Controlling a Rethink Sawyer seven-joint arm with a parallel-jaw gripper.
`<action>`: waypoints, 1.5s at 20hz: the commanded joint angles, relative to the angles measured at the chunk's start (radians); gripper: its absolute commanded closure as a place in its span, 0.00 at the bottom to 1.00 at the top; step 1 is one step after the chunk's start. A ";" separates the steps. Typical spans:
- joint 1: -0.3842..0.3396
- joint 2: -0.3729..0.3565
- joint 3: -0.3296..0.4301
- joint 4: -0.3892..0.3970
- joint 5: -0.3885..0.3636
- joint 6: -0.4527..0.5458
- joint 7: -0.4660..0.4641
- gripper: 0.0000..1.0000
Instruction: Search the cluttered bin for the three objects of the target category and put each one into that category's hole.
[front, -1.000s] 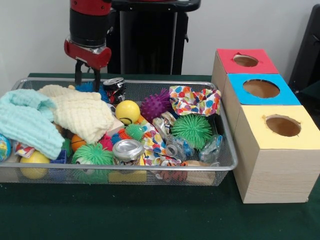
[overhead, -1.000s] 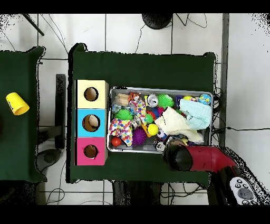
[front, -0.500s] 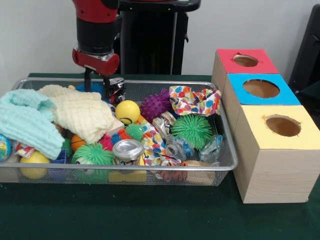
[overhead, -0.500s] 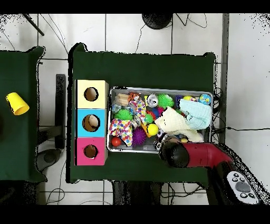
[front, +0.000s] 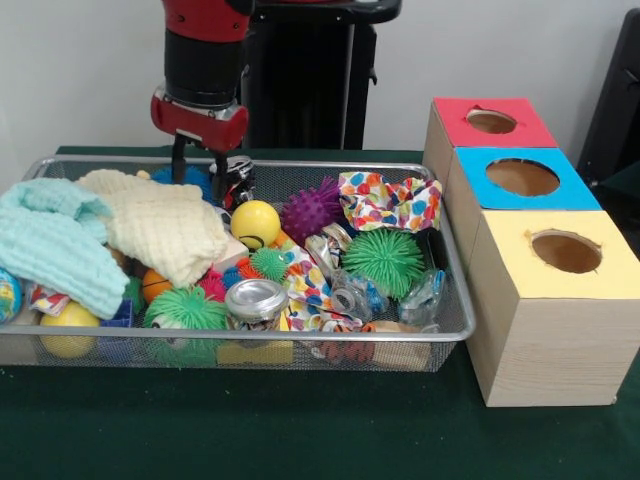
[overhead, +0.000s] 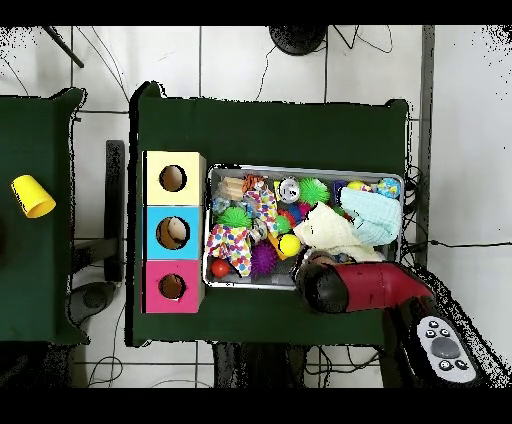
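Spread jaws of the gripper (front: 198, 164) are just beside the crushed dark metal can (front: 233, 178); it may slip against the wire-mesh bin (front: 455, 300) wall.

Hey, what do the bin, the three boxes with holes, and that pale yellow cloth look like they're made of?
The bin looks like silvery metal wire mesh: you can see through its walls. The boxes look like unfinished light wood, with grain on the sides and matte painted tops. The pale yellow cloth looks like soft woven cotton with a crinkled, waffle-like surface, though the fibre is a guess.
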 joint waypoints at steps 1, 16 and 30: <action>0.063 -0.058 -0.028 -0.084 -0.087 -0.020 -0.029 0.00; -0.167 -0.053 0.158 -0.085 -0.043 0.055 -0.226 0.00; -0.358 0.207 0.373 -0.143 0.003 0.155 -0.314 0.00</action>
